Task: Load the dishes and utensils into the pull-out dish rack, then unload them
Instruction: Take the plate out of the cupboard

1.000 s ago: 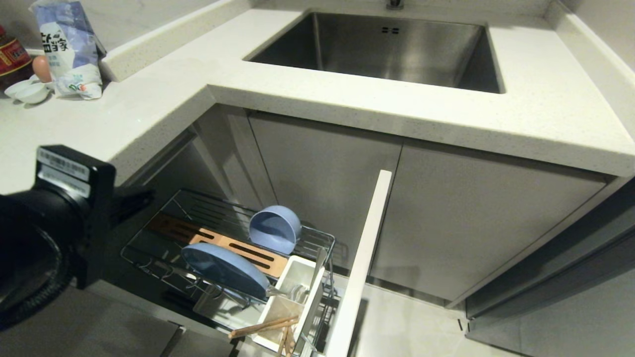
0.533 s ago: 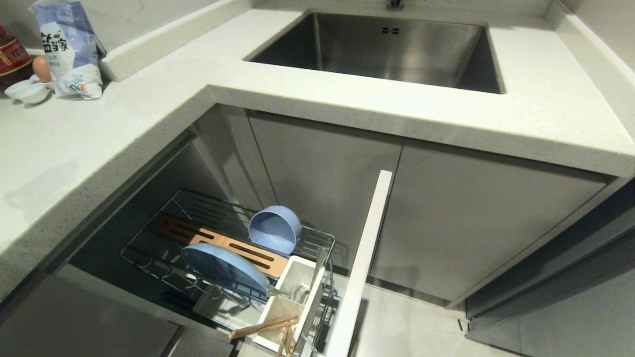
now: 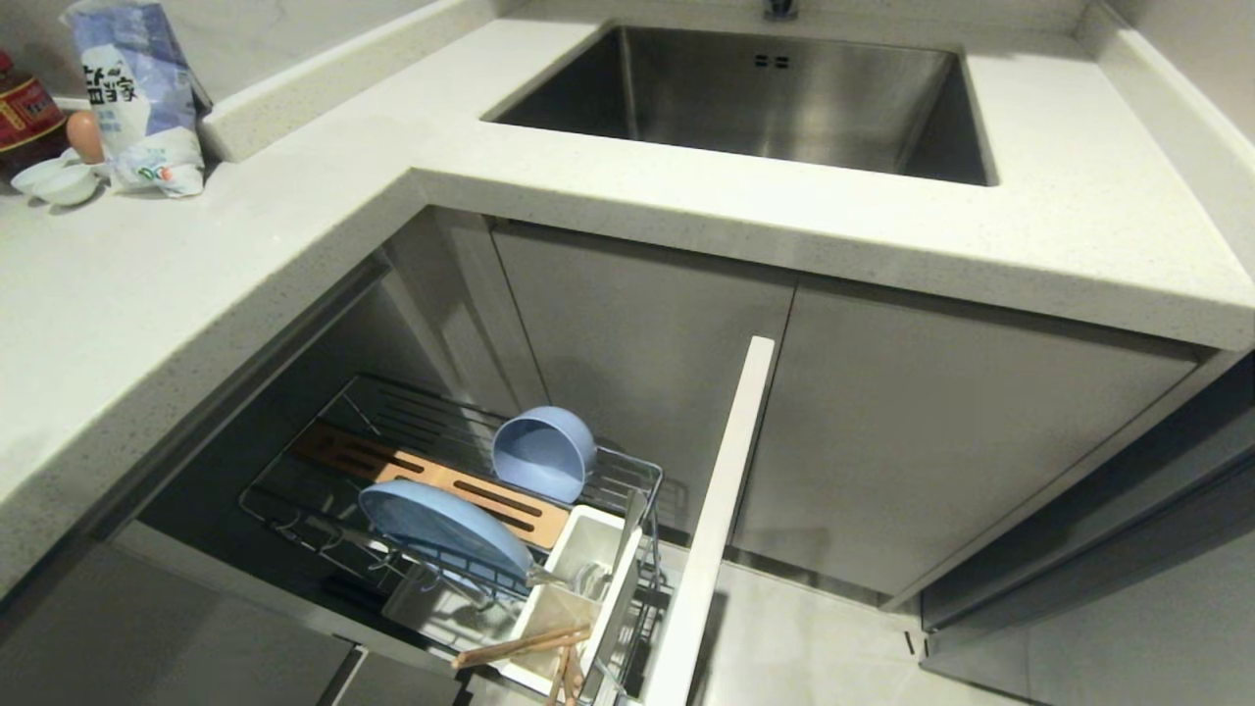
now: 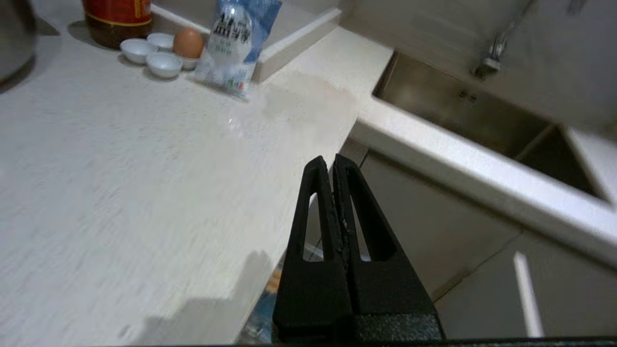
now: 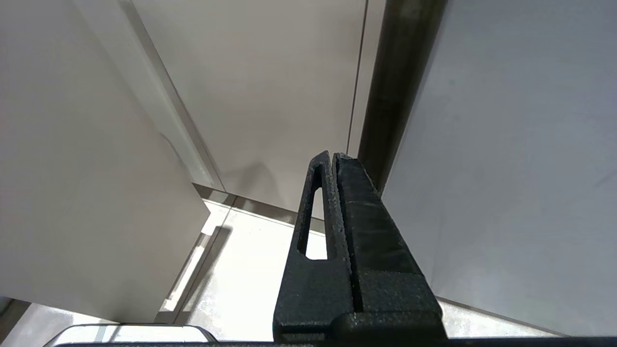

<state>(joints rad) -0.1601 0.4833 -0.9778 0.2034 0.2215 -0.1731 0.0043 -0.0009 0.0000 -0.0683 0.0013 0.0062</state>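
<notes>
Desk: an L-shaped pale stone desk [image 3: 294,226] wraps the corner, with a steel sink [image 3: 775,98] set into its far run.
Clutter: a blue-and-white bag [image 3: 137,93], a dark bottle [image 3: 25,113], an egg [image 3: 85,135] and small white saucers [image 3: 54,179] sit at the desk's far left end, well apart from the rack.
Rack: the pull-out rack [image 3: 627,471] stands drawn out below the desk's corner, its white panel front [image 3: 721,510] edge-on beside the grey cabinet doors [image 3: 882,422].
Plate: the blue plate [image 3: 441,529] leans tilted among the wire prongs at the near side of the rack.
Bowl: the blue bowl [image 3: 544,453] rests on its side at the rack's far edge, mouth toward the camera, just beyond the slotted wooden strip [image 3: 461,490].
Caddy: the white caddy [image 3: 588,579] sits next to the panel front; the chopsticks [image 3: 525,647] jut out of it at a slant. A spoon cannot be made out for certain.
Left arm: the left gripper [image 4: 332,164] hangs above the desk's edge, over the corner by the rack, outside the head view.
Left gripper: fingers pressed together, holding nothing.
Right arm: the right gripper [image 5: 332,156] is parked low beside the cabinet fronts, over pale floor.
Right gripper: fingers closed tight, empty.
</notes>
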